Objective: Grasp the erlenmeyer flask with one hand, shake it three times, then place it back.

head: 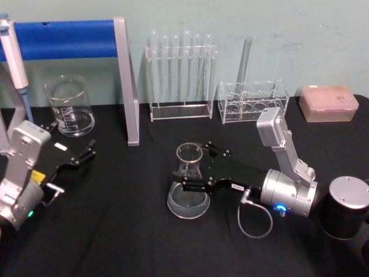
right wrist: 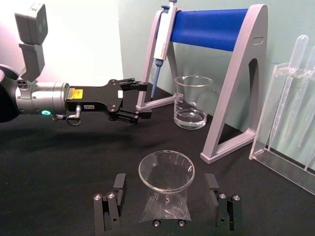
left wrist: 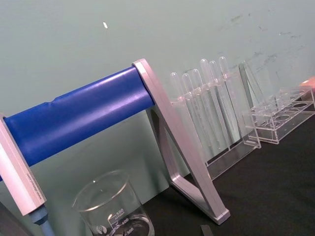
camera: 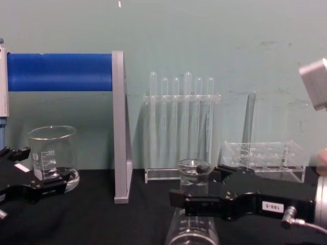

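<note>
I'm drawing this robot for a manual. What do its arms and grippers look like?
Both arms are silver metal cylinders ending in black, flat-fingered grippers. The left gripper carries yellow and white labels; the right gripper has a small white label and a thin looping cable. Each wrist has a small lit indicator and a grey boxy camera on a bracket.

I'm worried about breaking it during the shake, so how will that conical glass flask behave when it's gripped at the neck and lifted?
The erlenmeyer flask is clear glass, so probably rigid but fragile. Its smooth tapered neck, between the fingers of the open right tool, may slip unless clamped firmly. Its wide base should resist tipping when set down.
</note>
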`<state>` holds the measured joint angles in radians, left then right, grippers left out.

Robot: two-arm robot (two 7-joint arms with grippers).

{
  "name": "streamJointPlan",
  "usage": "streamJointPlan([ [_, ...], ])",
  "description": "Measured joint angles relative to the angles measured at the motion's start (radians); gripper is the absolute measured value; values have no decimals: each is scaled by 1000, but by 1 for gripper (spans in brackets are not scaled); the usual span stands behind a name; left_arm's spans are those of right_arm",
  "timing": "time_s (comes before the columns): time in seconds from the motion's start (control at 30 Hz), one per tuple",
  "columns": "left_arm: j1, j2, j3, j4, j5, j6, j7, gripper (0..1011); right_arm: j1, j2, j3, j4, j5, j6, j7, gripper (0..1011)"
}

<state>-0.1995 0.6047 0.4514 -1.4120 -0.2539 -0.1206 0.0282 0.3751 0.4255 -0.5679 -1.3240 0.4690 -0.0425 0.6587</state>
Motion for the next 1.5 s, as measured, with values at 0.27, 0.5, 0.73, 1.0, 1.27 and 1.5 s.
streamJointPlan([
  [0.27,0,0,0,0,0,0,0,1001,0,-1,3,0,0,3,-5,1000],
  [0.5,0,0,0,0,0,0,0,1001,-1,-1,3,0,0,3,-4,1000],
  [0.73,0,0,0,0,0,0,0,1001,-1,0,3,-1,0,2,-3,1000],
  [1.0,0,0,0,0,0,0,0,1001,-1,1,3,-1,1,2,-3,903],
  [1.27,0,0,0,0,0,0,0,1001,-1,1,3,-2,1,2,-2,707],
  [1.5,0,0,0,0,0,0,0,1001,-1,1,3,-2,1,2,-2,460],
])
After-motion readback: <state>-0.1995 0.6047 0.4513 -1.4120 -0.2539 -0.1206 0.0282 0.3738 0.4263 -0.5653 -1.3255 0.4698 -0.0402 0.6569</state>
